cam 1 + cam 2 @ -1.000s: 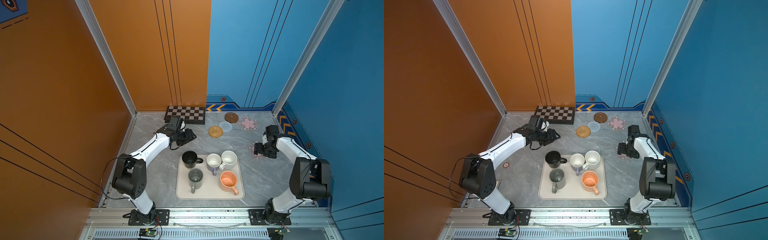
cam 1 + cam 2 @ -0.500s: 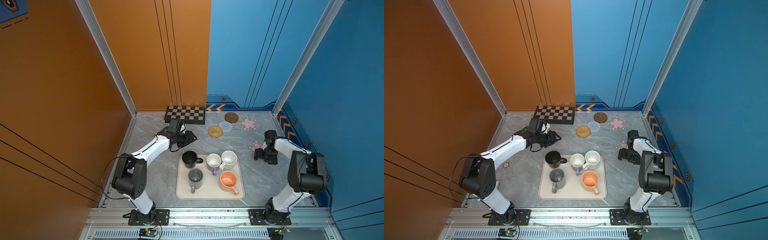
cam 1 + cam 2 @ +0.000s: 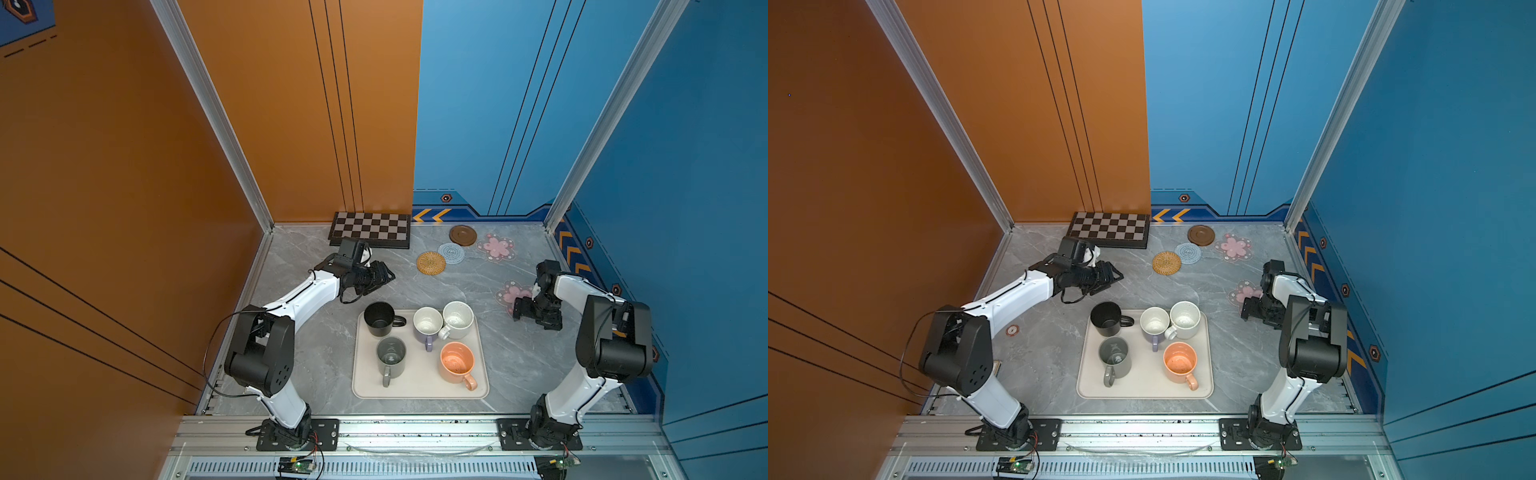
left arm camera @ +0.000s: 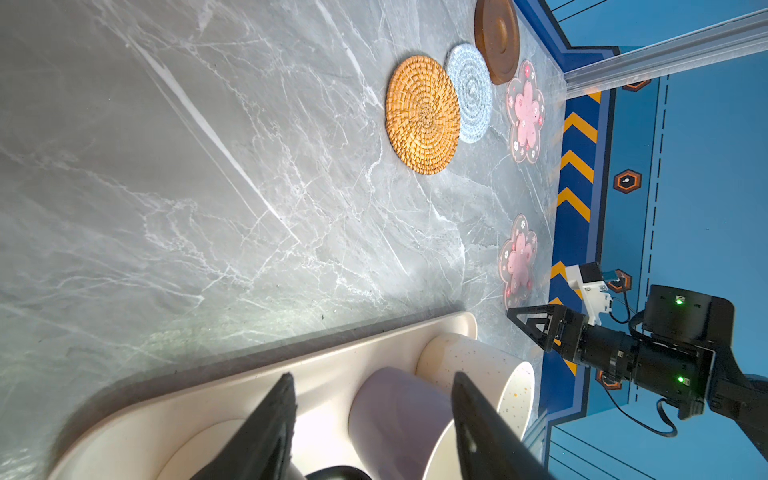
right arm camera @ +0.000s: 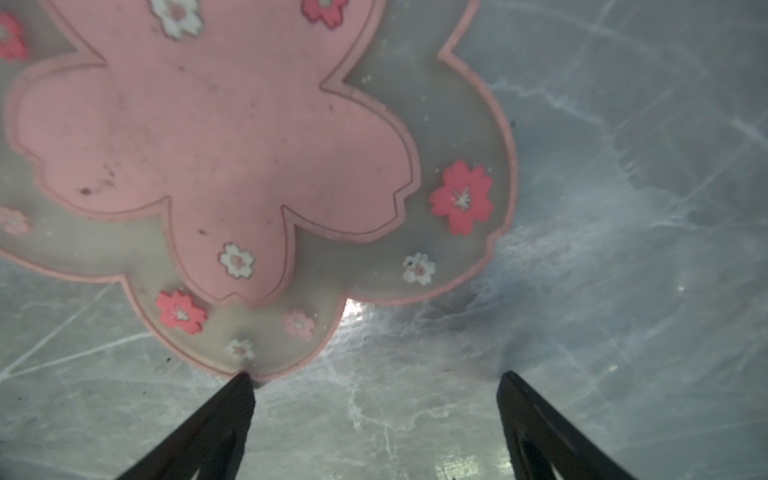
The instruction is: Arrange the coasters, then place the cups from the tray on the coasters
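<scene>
Right gripper [image 5: 374, 376]: jaws spread wide, one tip at the pink blossom coaster [image 5: 216, 137] edge.
Left gripper [image 4: 371, 376]: jaws apart, empty, near the tray [image 3: 417, 391].
Cups [image 3: 456, 362]: all five on tray.

Right claw [image 5: 376, 374] wide (left claw [image 4: 371, 376] narrower)

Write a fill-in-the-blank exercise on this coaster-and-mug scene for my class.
The tray holds ___ mugs.
The right gripper has its jaws ___, one fingertip at the edge of a flower coaster.
Counting the one beside the wooden disc, flower coasters number ___.
Missing words: five; open; two.
</scene>
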You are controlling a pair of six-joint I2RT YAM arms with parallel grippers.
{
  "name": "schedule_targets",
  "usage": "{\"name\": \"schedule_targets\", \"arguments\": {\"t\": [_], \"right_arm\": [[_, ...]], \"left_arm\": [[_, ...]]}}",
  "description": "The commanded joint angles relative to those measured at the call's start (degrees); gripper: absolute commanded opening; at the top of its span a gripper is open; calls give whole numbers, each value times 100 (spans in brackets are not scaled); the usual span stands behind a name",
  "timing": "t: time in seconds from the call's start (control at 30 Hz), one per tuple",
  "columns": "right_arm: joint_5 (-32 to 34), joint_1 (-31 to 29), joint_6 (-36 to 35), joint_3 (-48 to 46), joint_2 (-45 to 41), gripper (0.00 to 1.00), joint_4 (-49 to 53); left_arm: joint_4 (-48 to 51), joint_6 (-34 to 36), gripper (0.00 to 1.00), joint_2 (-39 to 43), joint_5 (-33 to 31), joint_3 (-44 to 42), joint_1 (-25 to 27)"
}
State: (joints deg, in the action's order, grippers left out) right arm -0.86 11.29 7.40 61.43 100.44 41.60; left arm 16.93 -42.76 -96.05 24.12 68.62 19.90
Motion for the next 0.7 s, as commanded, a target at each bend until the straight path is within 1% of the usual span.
{"name": "schedule_targets", "arguments": {"t": [0.0,0.2,0.67], "right_arm": [[-150,17,-215,162,288,93,-140],[-259,-18,-379,432,637,93,-42],[-412,-251,-509,936,1088,93,-9]], "left_arm": [[-57,-37,61,-92,124,81,-39],[-47,-83,60,-112,133,132,-39],[-51,-162,60,-116,81,207,-27]]}}
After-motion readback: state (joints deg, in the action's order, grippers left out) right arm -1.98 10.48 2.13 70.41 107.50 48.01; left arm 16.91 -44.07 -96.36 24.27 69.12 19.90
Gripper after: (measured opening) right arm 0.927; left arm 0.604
